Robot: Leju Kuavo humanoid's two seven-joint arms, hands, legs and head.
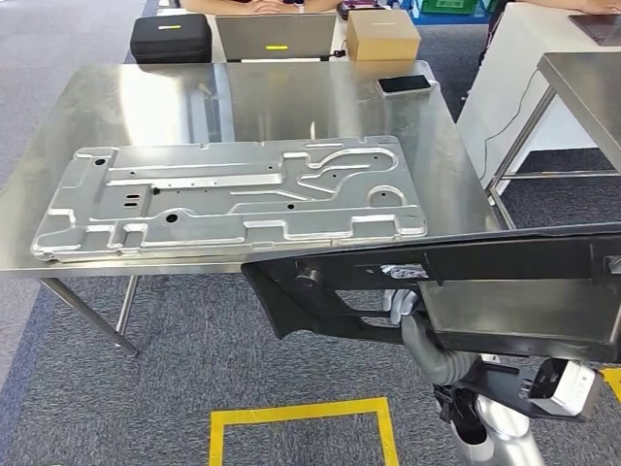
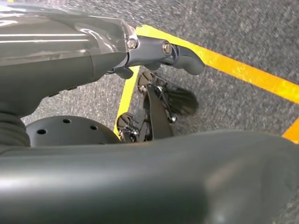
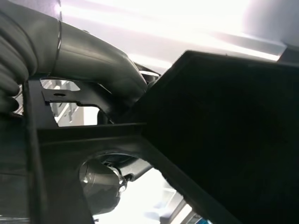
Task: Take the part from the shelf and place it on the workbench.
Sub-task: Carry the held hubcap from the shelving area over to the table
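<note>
The part is a large black plastic frame (image 1: pixel 512 311) held low at the front right, just short of the workbench's near edge. My right hand (image 1: pixel 405 309) grips it from beneath, fingers reaching up through an opening. In the right wrist view the grey thumb (image 3: pixel 102 60) lies across a bar of the black part (image 3: pixel 229 130). The steel workbench (image 1: pixel 293 97) stretches ahead, with a long silver stamped panel (image 1: pixel 227 199) lying flat on it. My left hand (image 2: pixel 141 177) hangs over the carpet with its fingers open and empty.
At the bench's far edge sit a black case (image 1: pixel 171 37), a laptop (image 1: pixel 276 37), a cardboard box (image 1: pixel 382 34) and a phone (image 1: pixel 404 84). A second steel table (image 1: pixel 586 87) stands to the right. Yellow tape (image 1: pixel 300 417) marks the carpet below me.
</note>
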